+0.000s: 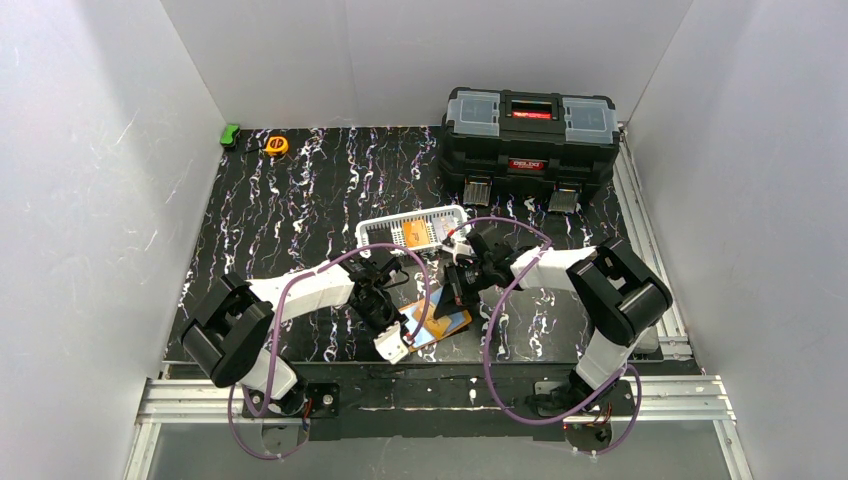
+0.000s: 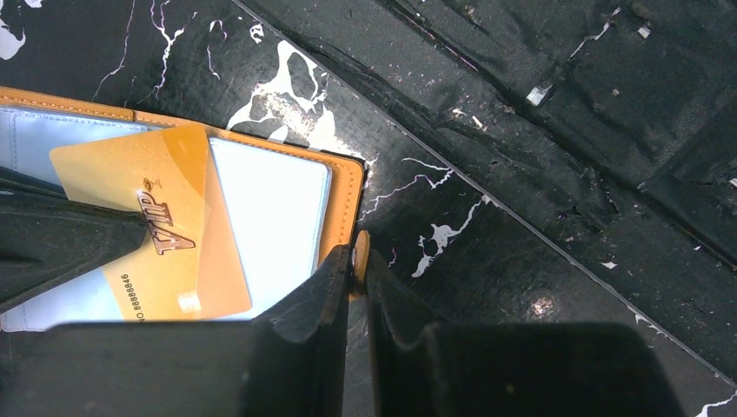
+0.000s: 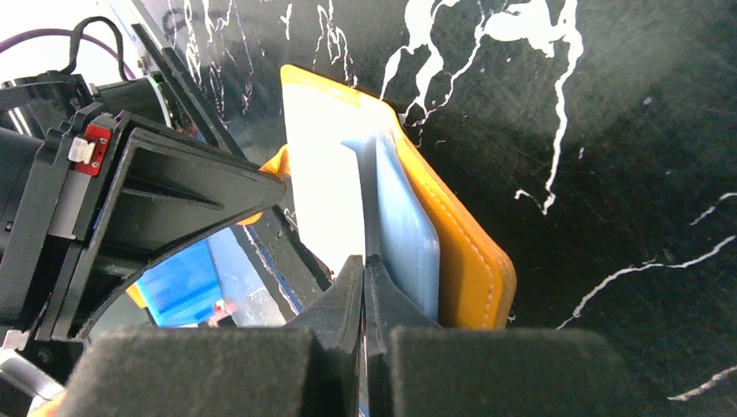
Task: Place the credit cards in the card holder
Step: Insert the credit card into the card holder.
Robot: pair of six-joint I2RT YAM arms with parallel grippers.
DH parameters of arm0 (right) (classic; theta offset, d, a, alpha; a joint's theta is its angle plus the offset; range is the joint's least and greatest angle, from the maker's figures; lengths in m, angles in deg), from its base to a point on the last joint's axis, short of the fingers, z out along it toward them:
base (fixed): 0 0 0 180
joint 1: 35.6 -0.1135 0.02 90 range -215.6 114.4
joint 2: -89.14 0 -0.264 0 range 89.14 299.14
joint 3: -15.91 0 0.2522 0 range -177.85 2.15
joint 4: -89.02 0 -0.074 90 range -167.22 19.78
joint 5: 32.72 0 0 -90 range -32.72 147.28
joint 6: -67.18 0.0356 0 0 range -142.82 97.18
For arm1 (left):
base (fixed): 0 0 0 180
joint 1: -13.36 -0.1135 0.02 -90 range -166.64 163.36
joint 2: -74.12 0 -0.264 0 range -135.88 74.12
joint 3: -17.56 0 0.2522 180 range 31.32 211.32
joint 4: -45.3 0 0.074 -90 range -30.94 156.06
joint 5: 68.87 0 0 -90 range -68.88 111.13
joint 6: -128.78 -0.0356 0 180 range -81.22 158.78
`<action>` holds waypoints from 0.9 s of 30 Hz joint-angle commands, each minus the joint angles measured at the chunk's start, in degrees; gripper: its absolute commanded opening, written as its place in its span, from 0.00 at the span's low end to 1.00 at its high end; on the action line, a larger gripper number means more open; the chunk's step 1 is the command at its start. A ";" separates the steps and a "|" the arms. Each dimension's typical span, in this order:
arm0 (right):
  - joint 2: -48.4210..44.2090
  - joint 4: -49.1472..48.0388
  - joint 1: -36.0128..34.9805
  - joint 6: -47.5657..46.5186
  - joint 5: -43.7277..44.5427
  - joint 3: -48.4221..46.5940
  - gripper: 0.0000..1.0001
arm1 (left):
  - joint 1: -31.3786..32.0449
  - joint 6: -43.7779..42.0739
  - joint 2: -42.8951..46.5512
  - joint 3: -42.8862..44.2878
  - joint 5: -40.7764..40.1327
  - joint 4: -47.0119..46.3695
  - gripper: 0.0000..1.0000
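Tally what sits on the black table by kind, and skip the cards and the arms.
Toolbox: 1
White basket: 1
Card holder: 1
Tape measure: 1
Green object: 1
Total: 5

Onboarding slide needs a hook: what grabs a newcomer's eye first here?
The open orange card holder near the table's front edge: the left gripper pinches its orange rim, the right gripper a gold VIP card over the holder's pale-blue inside. Far right stands a black toolbox.
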 commanded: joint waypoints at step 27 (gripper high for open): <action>-0.75 -4.28 0.53 1.41 7.49 2.34 0.01 | 1.28 2.40 2.25 -1.52 3.16 -1.02 0.09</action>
